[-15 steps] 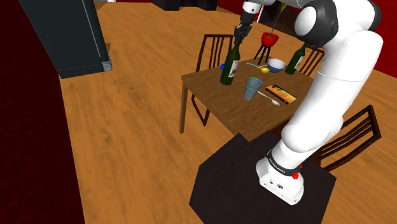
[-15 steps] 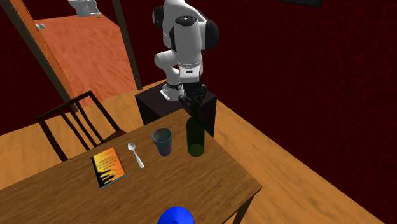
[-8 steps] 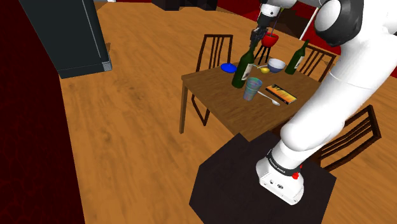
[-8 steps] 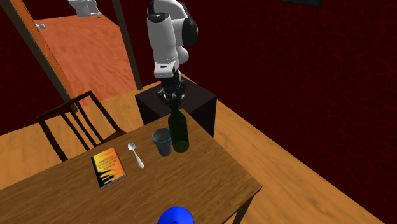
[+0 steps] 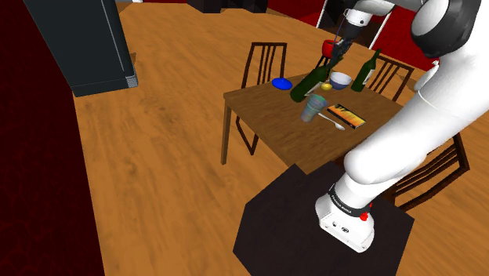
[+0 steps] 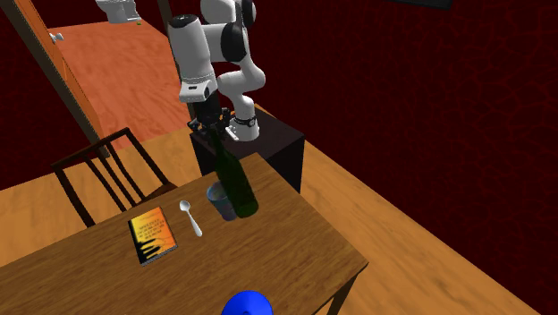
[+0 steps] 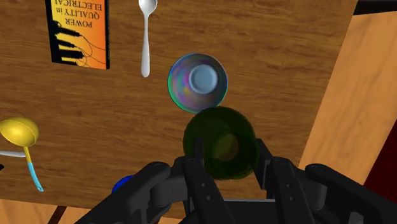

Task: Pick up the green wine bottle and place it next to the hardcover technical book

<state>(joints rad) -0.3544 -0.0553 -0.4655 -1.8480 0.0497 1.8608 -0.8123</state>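
Green wine bottle (image 7: 219, 143) clasped between the jaws.

The wooden surface (image 5: 262, 110) carries an orange-and-black book (image 7: 78, 32) lying flat, with a silver spoon (image 7: 147, 35) just beside it. An iridescent cup (image 7: 198, 83) stands near the spoon on the side away from the book. A yellow scoop (image 7: 19, 132), a blue dish (image 5: 281, 84), a white bowl (image 5: 340, 80) and a dark green bottle (image 5: 363, 72) sit along the shoulder view's far side.
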